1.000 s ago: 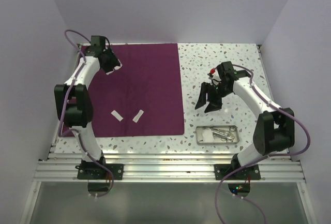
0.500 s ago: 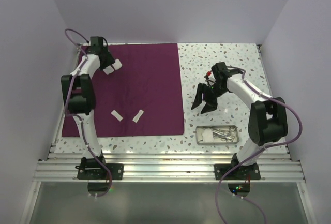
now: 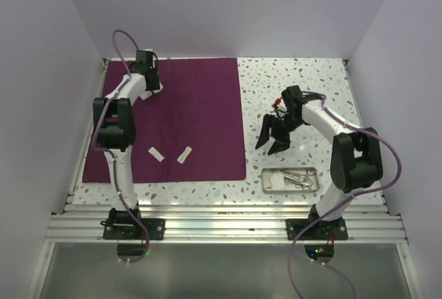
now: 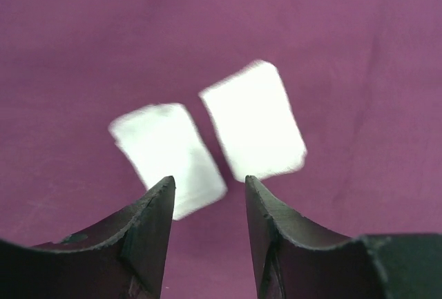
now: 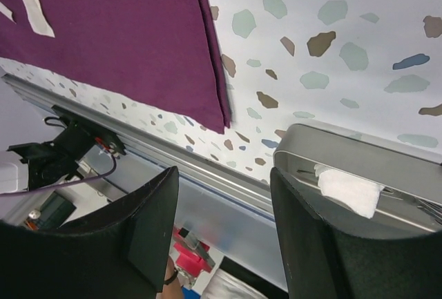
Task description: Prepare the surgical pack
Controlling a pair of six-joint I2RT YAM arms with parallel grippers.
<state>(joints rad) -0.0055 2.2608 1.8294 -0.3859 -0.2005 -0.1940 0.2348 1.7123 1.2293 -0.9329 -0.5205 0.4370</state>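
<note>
The plum-purple cloth point(image 3: 200, 105) lies flat on the left half of the table. Two white gauze pads point(image 3: 156, 154) point(image 3: 184, 155) lie on its near part. My left gripper point(image 3: 150, 86) is open and empty over the cloth's far left. In the left wrist view both pads point(image 4: 169, 154) point(image 4: 254, 119) lie on the cloth beyond the open gripper point(image 4: 207, 181). The steel tray point(image 3: 312, 172) at the near right holds silver instruments point(image 3: 298, 177) and a gauze pad point(image 3: 276, 182). My right gripper point(image 3: 271, 137) is open and empty above the table, just beyond the tray point(image 5: 345, 150).
The speckled tabletop point(image 3: 297, 85) shows on the right. A metal rail point(image 3: 221, 226) runs along the near edge and shows in the right wrist view point(image 5: 173, 157). White walls enclose the far side and both other sides. The cloth's near right corner point(image 5: 214, 116) lies left of the tray.
The left arm's elbow has swung right and away while its gripper stayed over the cloth's far left. The right gripper has shifted slightly left and nearer.
</note>
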